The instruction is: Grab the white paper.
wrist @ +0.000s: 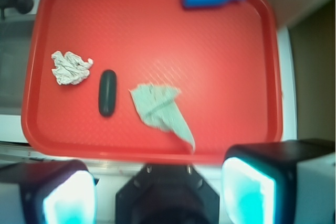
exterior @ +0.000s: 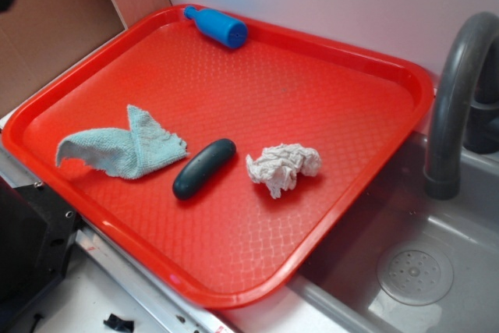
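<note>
- While the claw (wrist: pixel 157 192) hangs high above the near rim of the red tray (exterior: pixel 374 60), its two fingers stand wide apart with nothing between them; only the wrist view shows it.
- In that view the finger pads (wrist: pixel 247 195) sit at the bottom edge, outside the tray, and the white paper (wrist: pixel 70 67) lies up and to the left of them, well apart from the claw.
- The white paper (exterior: pixel 283 166) is a crumpled, wrinkled wad resting on the tray floor, toward the side nearest the sink (exterior: pixel 437 271).
- Just beside it, not touching, lies a dark green oblong (exterior: pixel 204 168), about as long as the wad.
- Beyond the oblong, on the far side from the paper, a light teal cloth (exterior: pixel 129 148) lies loosely folded, one corner close to the oblong's end.
- A blue bottle (exterior: pixel 217 26) lies on its side at the tray's back edge, well apart from the other three things.
- In the wrist view the oblong (wrist: pixel 107 92) sits between paper and cloth (wrist: pixel 161 110), and the cloth is the thing nearest the claw.
- A grey faucet (exterior: pixel 456 91) rises beside the tray, over the sink.
</note>
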Controlling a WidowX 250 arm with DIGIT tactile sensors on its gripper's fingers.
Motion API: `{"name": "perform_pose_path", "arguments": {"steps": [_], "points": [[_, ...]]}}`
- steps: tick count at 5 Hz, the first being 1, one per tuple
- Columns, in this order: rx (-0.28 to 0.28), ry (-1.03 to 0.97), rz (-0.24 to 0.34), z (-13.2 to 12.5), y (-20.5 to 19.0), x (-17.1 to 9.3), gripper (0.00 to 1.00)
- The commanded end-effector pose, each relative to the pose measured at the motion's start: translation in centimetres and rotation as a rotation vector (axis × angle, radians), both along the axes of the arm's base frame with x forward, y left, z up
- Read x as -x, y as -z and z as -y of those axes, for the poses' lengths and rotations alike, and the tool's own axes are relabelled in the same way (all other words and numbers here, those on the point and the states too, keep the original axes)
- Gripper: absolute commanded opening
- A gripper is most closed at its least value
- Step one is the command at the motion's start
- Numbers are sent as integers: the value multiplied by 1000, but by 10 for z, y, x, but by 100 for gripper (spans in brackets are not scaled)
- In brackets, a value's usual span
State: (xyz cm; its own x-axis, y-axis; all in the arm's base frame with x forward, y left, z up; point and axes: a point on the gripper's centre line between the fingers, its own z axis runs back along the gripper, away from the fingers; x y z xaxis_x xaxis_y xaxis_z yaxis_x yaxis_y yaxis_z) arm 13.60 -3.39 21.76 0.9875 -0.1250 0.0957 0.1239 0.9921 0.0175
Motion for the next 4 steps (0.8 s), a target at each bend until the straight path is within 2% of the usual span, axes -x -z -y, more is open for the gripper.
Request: {"name": "perform_pose_path", "arguments": {"steps": [1,2,3,4], "points": [[-15,412,87,50,19,-40,100],[-1,509,131,78,42,-59,100],[75,626,117,104,71,-77,100],[47,665,80,123,109,-90,100]]}}
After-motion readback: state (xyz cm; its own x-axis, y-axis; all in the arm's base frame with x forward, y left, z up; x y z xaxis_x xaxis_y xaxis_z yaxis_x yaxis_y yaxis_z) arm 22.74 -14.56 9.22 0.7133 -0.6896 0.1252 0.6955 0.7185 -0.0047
